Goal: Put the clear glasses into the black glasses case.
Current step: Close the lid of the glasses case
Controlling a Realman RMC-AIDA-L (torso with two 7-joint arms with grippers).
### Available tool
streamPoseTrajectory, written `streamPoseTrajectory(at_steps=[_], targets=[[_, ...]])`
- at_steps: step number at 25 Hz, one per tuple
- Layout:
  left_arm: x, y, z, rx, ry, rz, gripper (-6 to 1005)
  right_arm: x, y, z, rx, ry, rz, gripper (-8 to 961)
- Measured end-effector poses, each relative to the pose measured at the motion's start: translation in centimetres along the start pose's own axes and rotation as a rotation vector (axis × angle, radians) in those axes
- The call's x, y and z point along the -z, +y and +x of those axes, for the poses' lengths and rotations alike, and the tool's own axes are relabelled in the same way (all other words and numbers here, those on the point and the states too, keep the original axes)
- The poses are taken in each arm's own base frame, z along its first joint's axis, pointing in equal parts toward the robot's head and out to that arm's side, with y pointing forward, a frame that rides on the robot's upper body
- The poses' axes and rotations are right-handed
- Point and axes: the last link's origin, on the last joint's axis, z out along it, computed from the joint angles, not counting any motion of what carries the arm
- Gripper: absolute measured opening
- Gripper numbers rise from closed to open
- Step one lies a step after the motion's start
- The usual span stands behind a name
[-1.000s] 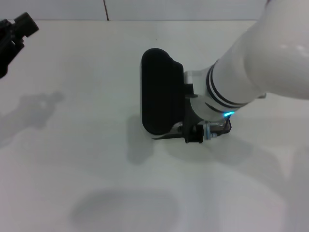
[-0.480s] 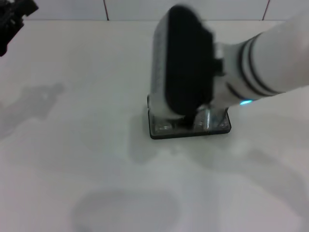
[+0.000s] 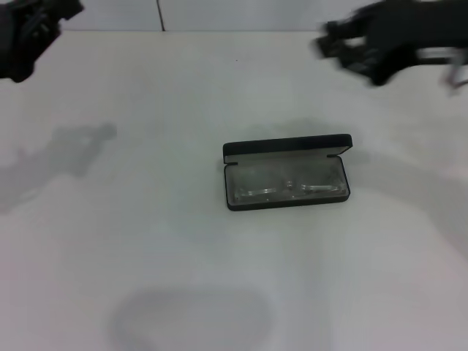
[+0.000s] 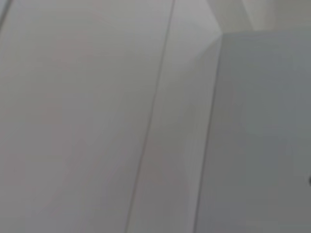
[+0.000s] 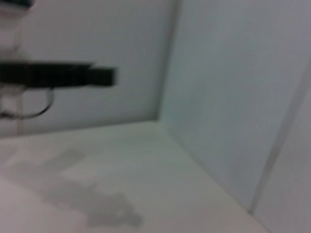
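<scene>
Right end effector [image 3: 351,45] up high at the far right of the worktop [image 3: 146,241], well apart from the case, smeared and dark; open or closed, cannot tell, nothing visibly carried. Left end effector [image 3: 29,33] starting to move at the far left corner, likewise well clear, grip state impossible to read.

Out to the middle now: black glasses case [image 3: 287,148] lying open on the worktop, lid tipped up along the far edge, grey lining showing. Clear glasses [image 3: 281,186] resting down inside the tray, lens and arms faintly glinting, apparently within the walls all round; nothing seen poking over the rim, though so transparent that the exact lie is hard to confirm.

Judging by that: placement looks done. Lid open, and the task asks nothing about shutting it, but the left arm still has to come in to the lid.

View against view: only the head view carries the case, glasses and both arms. Left wrist view offering nothing but pale wall panels and a seam, no task thing. Right wrist view giving a wall corner, a stretch of worktop with shadow, and a dark blurred bar at one edge, identity unclear; no case there either.
</scene>
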Motion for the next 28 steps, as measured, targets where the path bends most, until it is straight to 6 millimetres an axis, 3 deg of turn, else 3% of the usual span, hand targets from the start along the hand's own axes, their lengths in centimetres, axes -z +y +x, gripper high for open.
streamPoseTrajectory(at_steps=[7, 13, 19, 23, 28], targets=[[-3.7, 0.4, -1.8, 0.100, -0.124, -0.096, 71, 4.4, -3.9, 6.4, -0.144, -0.011, 0.109, 164], [-9.9, 0.9, -5.4, 0.173, -0.341, -0.158, 69, 8.3, -6.9, 11.5, -0.341, -0.062, 0.235, 162], [-14.3, 1.3, -9.1, 0.143, -0.503, -0.115, 123, 10.6, -7.5, 14.8, -0.444, -0.198, 0.260, 158], [-16.0, 1.4, -11.2, 0.136, -0.580, -0.092, 162, 12.0, -7.2, 16.5, -0.504, -0.311, 0.255, 161], [-16.4, 1.3, -12.0, 0.107, -0.609, -0.067, 160, 12.5, -6.6, 17.8, -0.538, -0.379, 0.243, 165]])
